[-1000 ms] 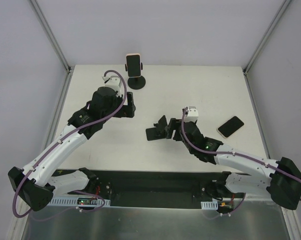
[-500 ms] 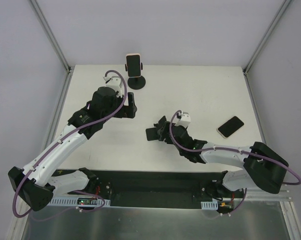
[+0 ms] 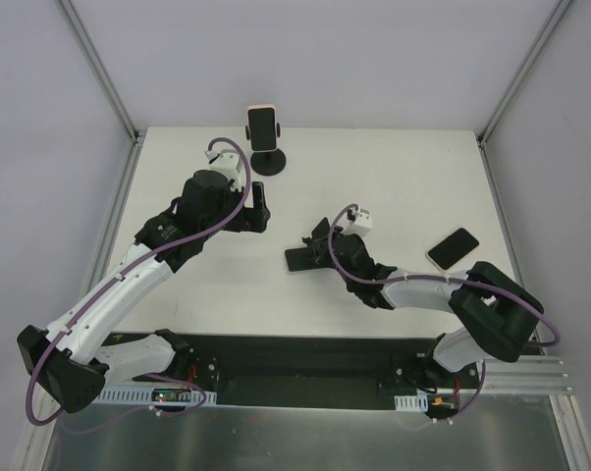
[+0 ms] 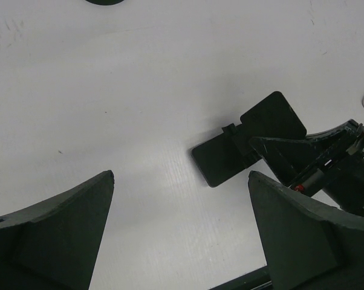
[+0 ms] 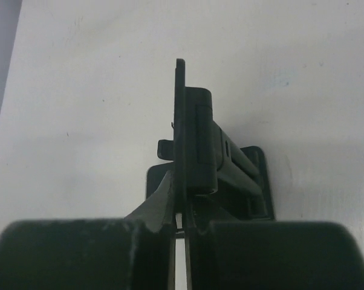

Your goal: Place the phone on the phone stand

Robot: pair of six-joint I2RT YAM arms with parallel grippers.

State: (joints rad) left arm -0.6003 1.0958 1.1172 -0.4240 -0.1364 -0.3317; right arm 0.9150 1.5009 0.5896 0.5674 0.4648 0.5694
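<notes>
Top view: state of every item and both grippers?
folding stand: gripped by one plate
right gripper: jaws shut on folding stand
left gripper: jaws open, empty
loose phone: flat on table, not gripped
far phone: upright on round stand

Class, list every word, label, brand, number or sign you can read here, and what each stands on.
None can be read.
The phone on the table shows a dark face, as does the phone on the round stand.
The black folding stand in the right claw bears no marking.
The circuit boards at the arm bases are too small to read.
</notes>
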